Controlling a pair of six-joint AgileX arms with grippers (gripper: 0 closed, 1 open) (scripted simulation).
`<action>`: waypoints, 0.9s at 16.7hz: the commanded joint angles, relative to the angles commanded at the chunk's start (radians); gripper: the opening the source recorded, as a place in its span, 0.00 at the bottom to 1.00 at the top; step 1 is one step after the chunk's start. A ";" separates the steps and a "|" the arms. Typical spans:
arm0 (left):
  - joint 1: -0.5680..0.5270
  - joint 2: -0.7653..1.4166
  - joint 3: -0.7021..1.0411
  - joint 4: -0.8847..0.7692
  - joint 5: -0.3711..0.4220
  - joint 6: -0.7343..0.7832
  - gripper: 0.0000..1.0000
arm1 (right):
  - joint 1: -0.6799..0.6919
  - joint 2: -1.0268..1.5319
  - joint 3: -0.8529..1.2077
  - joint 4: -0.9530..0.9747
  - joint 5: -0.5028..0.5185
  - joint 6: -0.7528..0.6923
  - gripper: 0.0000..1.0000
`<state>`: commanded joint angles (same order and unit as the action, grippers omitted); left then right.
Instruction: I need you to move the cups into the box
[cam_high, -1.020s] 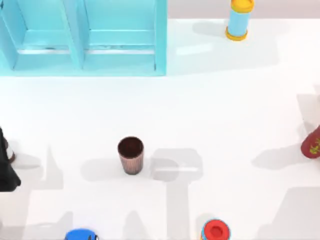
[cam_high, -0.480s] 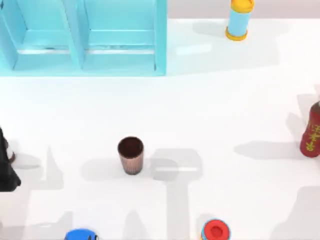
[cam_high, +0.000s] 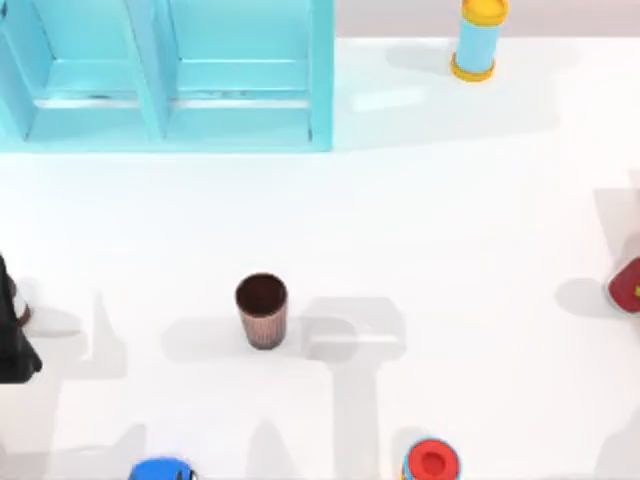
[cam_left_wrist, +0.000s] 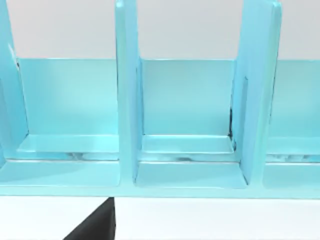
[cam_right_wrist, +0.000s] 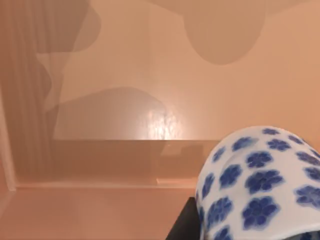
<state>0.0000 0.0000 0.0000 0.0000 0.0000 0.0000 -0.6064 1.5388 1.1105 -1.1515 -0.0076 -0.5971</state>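
Top view: brown cup (cam_high: 262, 309) stands upright mid-bench, well clear of the blue shelf (cam_high: 165, 75). Left wrist view: shelf compartments; end effector state cannot be told. Right wrist view: patterned cup (cam_right_wrist: 260, 182) close against the right end effector, over a tan surface; whether it is gripped cannot be told. Both cups look light, rigid, likely slippery; best gripped across the walls.

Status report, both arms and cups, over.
Left arm parked at table's left edge. White-and-blue cup close against right wrist camera, over a tan surface. Brown cup upright mid-table, untouched. Nothing near it.
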 joint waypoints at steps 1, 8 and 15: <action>0.000 0.000 0.000 0.000 0.000 0.000 1.00 | 0.000 0.000 0.000 0.000 0.000 0.000 0.00; 0.000 0.000 0.000 0.000 0.000 0.000 1.00 | 0.000 0.000 0.000 0.000 0.000 0.000 0.53; 0.000 0.000 0.000 0.000 0.000 0.000 1.00 | 0.000 0.000 0.000 0.000 0.000 0.000 1.00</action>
<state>0.0000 0.0000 0.0000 0.0000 0.0000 0.0000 -0.6064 1.5388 1.1105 -1.1515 -0.0076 -0.5971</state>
